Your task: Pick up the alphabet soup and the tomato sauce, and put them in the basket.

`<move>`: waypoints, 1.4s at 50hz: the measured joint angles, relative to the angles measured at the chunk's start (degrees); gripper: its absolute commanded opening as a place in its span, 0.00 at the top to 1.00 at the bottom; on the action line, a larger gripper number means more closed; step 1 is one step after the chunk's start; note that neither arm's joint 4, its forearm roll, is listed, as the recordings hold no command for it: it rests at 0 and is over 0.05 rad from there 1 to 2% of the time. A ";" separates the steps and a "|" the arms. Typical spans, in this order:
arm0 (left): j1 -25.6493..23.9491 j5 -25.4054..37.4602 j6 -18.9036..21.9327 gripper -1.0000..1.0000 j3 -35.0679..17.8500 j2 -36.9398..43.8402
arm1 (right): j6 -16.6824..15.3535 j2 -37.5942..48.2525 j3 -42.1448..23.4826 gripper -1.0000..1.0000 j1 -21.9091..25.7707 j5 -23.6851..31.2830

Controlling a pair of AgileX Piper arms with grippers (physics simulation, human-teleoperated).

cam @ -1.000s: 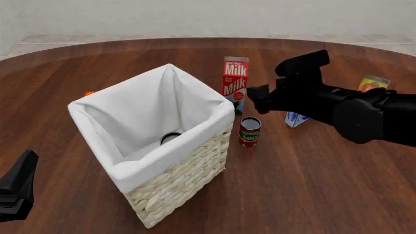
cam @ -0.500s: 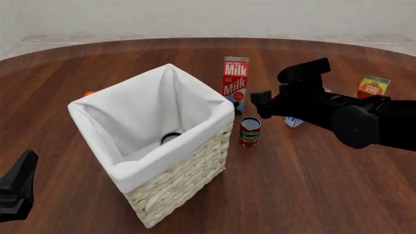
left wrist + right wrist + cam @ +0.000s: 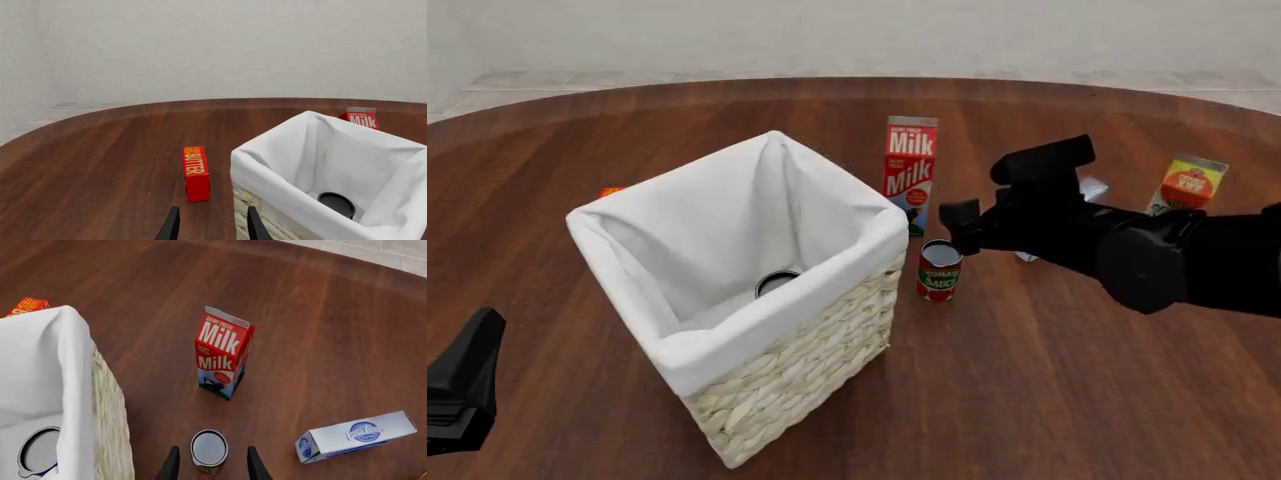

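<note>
The cream wicker basket (image 3: pixel 814 350) with a white cloth lining stands mid-table. On its floor sits the alphabet soup (image 3: pixel 777 282), seen as a round lid in both wrist views (image 3: pixel 39 452) (image 3: pixel 335 204). The tomato sauce (image 3: pixel 940 269), a slim red can with a grey top, stands upright just right of the basket. My right gripper (image 3: pixel 961 225) hangs open above it. In the right wrist view the tomato sauce (image 3: pixel 209 450) lies between the two fingers of the right gripper (image 3: pixel 210 467). My left gripper (image 3: pixel 461 385) (image 3: pixel 210 227) is open and empty, low at the near left.
A red milk carton (image 3: pixel 909 170) stands behind the tomato sauce. A cream cheese box (image 3: pixel 357 436) lies to the right, partly hidden by my right arm in the front view. An orange-labelled carton (image 3: pixel 1188 185) stands far right. A red butter box (image 3: pixel 195 172) lies left of the basket.
My right gripper has moved down and slightly toward the tomato sauce, still open. The left arm, the basket and the cans have not moved.
</note>
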 measured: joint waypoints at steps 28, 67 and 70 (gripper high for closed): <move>0.00 0.00 0.00 0.00 0.00 0.00 | 1.20 4.26 1.34 0.00 0.06 -3.74; 0.00 0.00 0.00 0.00 0.00 0.00 | 2.66 11.06 1.70 0.00 0.88 -8.18; 0.00 0.00 0.00 0.00 0.00 0.00 | 2.75 11.53 1.65 0.00 0.91 -8.44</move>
